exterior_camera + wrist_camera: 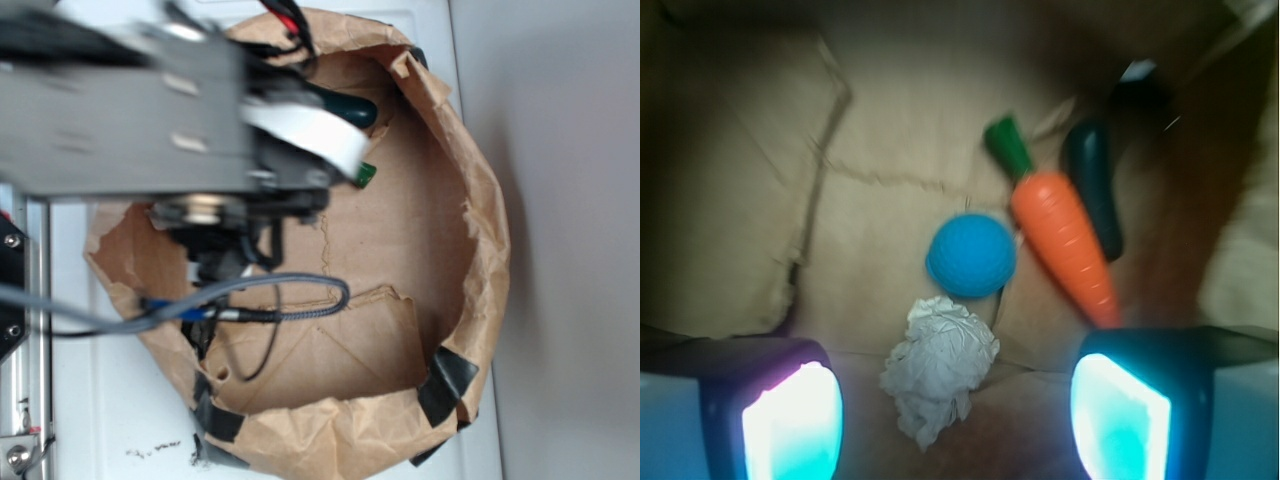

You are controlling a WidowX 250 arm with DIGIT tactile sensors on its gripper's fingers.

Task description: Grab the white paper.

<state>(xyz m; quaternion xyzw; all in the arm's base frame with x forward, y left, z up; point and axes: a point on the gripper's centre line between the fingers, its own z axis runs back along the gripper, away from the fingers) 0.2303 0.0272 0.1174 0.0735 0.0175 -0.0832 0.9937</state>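
The white paper (938, 365), a crumpled off-white wad, lies on the brown bag floor in the wrist view, just below the blue ball (971, 255). My gripper (955, 420) is open, its two glowing pads (795, 425) spread wide on either side of the wad, with gaps on both sides and no contact. In the exterior view the arm (150, 110) hangs over the bag and hides the wad and the fingers.
An orange carrot with a green top (1065, 240) and a dark green object (1095, 190) lie right of the ball. The torn brown paper bag (480, 230) walls everything in, with black tape (450, 385) at its corners. A grey cable (300, 300) loops below the arm.
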